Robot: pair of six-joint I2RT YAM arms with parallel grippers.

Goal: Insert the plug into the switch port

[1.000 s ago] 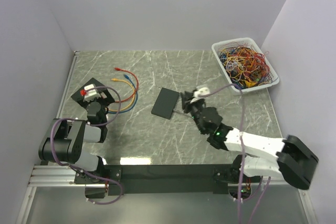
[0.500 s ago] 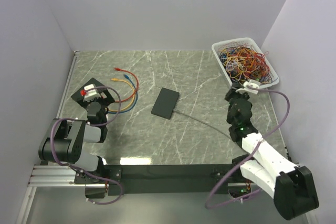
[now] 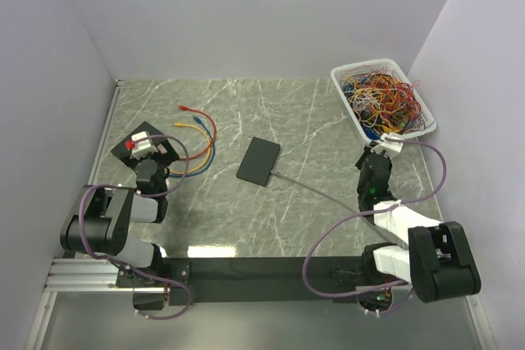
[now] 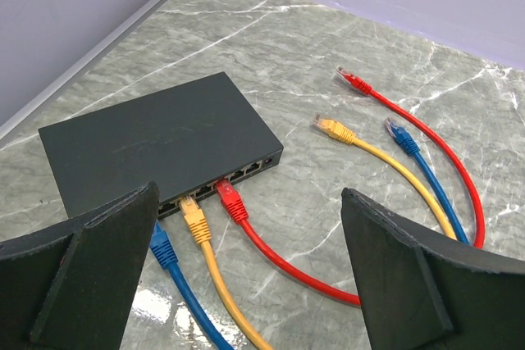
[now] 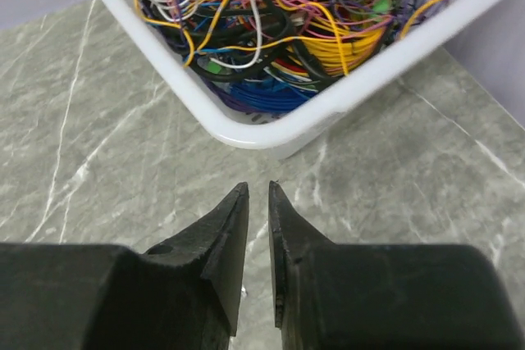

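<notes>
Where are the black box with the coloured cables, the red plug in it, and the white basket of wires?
Network switch (image 4: pixel 156 133): left wrist view, on its flat top.
Red plug (image 4: pixel 230 200): left wrist view, on the plug body at the port.
White basket (image 5: pixel 271 130): right wrist view, on its near rim.

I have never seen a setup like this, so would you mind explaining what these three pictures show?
Two robot arms are bolted to a marble table. The overhead picture shows both: the left arm and the right arm. The other two pictures come from a camera on each wrist. The left one looks past the left fingers, wide open, at a black network switch with a red cable, a yellow cable and a blue cable plugged in. The right one shows the right fingers, nearly closed with nothing visible between them, facing a white basket of tangled wires. A flat black box lies mid-table.
</notes>
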